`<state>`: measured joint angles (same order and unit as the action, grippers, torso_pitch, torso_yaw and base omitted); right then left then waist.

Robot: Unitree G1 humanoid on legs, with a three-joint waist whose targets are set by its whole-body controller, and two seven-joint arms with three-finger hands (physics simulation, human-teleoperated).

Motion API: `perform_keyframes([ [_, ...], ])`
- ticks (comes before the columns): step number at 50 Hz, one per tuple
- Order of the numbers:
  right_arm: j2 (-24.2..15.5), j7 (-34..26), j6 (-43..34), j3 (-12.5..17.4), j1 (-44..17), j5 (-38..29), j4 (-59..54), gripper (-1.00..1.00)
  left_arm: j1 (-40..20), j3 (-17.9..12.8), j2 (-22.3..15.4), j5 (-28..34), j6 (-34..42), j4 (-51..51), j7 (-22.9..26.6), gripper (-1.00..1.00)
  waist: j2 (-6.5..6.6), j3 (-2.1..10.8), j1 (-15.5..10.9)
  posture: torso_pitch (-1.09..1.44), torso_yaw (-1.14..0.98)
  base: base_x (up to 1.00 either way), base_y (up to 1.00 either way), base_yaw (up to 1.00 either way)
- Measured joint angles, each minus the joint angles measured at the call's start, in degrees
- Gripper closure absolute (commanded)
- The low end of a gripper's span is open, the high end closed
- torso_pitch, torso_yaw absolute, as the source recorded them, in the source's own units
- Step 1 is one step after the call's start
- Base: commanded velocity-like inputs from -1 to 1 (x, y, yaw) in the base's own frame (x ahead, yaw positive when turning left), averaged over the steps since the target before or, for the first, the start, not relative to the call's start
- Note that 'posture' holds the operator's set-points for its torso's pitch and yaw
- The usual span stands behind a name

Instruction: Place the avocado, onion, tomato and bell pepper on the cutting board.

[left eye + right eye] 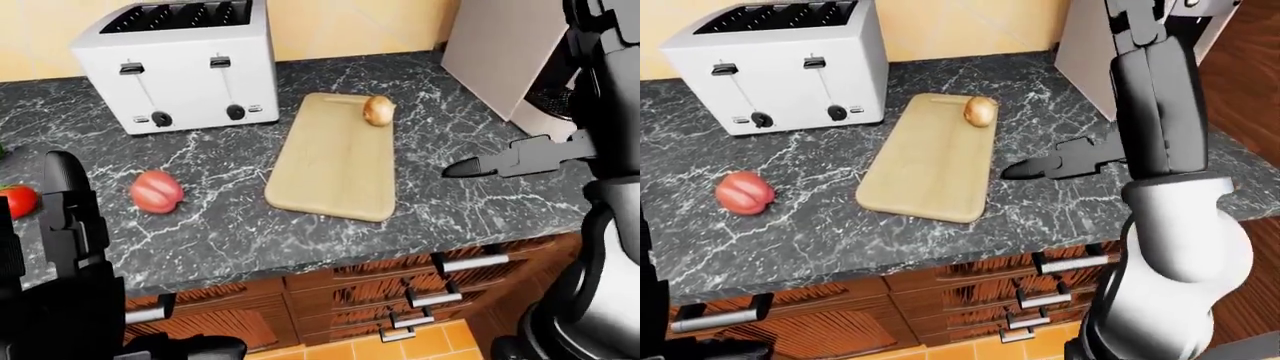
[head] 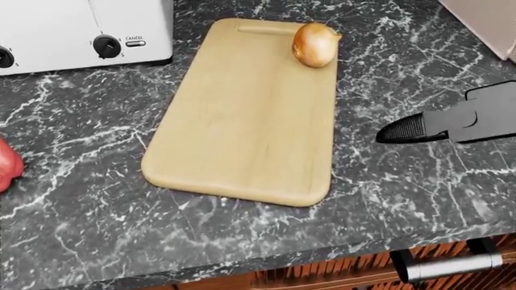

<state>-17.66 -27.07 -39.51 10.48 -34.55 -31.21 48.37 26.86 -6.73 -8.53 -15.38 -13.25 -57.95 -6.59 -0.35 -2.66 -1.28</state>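
I have the right hand (image 2: 419, 128) hanging over the dark marble counter (image 2: 97, 199), off to the right of the cutting board (image 2: 242, 115), with bare counter showing between them. I see its black fingers (image 1: 470, 166) pointing left toward the board, stretched out and holding nothing. The onion (image 2: 314, 43) sits on the board's far right corner, well apart from that hand and farther away than it.

My left hand (image 1: 65, 206) shows at the near left of the left-eye view as a dark upright shape; I cannot tell whether its fingers are spread or curled.

Counting what I can see: one onion, on the board. One red bell pepper (image 1: 157, 191) lies on the counter left of the board, nearer than the toaster (image 1: 180, 64). One tomato (image 1: 18, 199) is just visible at the far left edge of the left-eye view, partly hidden behind my left hand. One cutting board, lying at a slant with its grip slot at the far end. One white toaster stands far and left of the board. A pale panel (image 1: 500, 52) stands at the far right. Wooden drawers (image 1: 420, 289) with metal handles run beneath the counter edge.
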Motion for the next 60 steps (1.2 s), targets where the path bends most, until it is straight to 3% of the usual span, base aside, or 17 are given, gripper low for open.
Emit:
perform_keyframes([
  [6,4.3,5.9,4.4,-0.8,9.5,3.9,1.0,-1.0,-2.3,-1.0,1.0,2.4,3.5,-0.3,-0.5,-1.0,0.07,0.32,0.1,0.0,0.0,0.0,0.0,0.0],
  [9,4.3,7.2,5.2,-0.9,10.5,5.1,-1.0,-1.0,-5.5,-2.1,1.0,6.0,9.0,-0.2,-1.3,-1.0,0.24,0.3,0.2,0.0,0.0,0.0,0.0,0.0],
  [13,4.2,7.9,5.4,-0.9,10.1,5.6,-0.7,-1.0,-13.3,-6.1,3.2,14.2,20.4,-0.1,-0.7,-1.0,0.34,0.45,0.5,0.0,0.0,0.0,0.0,0.0],
  [17,4.1,8.4,5.7,-0.8,9.8,5.7,0.2,-1.0,-19.2,-10.1,6.4,24.1,26.8,0.0,2.2,-1.0,0.1,0.56,0.7,0.0,0.0,0.0,0.0,0.0],
  [25,4.3,8.6,5.7,-1.3,10.1,5.8,-0.3,-1.0,-28.3,-15.6,8.9,45.2,36.0,-0.4,14.0,-1.0,-0.14,0.53,0.9,0.0,0.0,0.0,0.0,0.0],
  [28,4.2,8.5,5.7,-1.2,10.1,5.8,-0.4,-1.0,-28.1,-13.1,6.5,52.0,39.3,-0.5,15.1,-1.0,-0.19,0.53,1.0,0.0,0.0,0.0,0.0,0.0],
  [34,4.6,8.8,6.4,-1.5,10.5,5.6,-1.1,-1.0,-28.1,-12.2,2.9,54.7,43.3,0.7,14.8,-1.0,0.02,0.76,1.1,0.0,0.0,0.0,0.0,0.0],
  [51,5.7,9.3,8.7,-2.4,11.2,5.0,-3.2,-1.0,-34.7,-9.2,-2.4,60.7,38.7,14.6,17.4,-1.0,0.37,1.05,1.2,0.0,0.0,0.0,0.0,0.0],
  [60,5.9,9.2,8.9,-2.3,11.2,5.0,-3.2,-1.0,-37.0,-7.4,-3.3,63.0,35.9,22.9,17.5,-1.0,0.44,1.16,1.2,0.0,0.0,0.0,0.0,0.0],
])
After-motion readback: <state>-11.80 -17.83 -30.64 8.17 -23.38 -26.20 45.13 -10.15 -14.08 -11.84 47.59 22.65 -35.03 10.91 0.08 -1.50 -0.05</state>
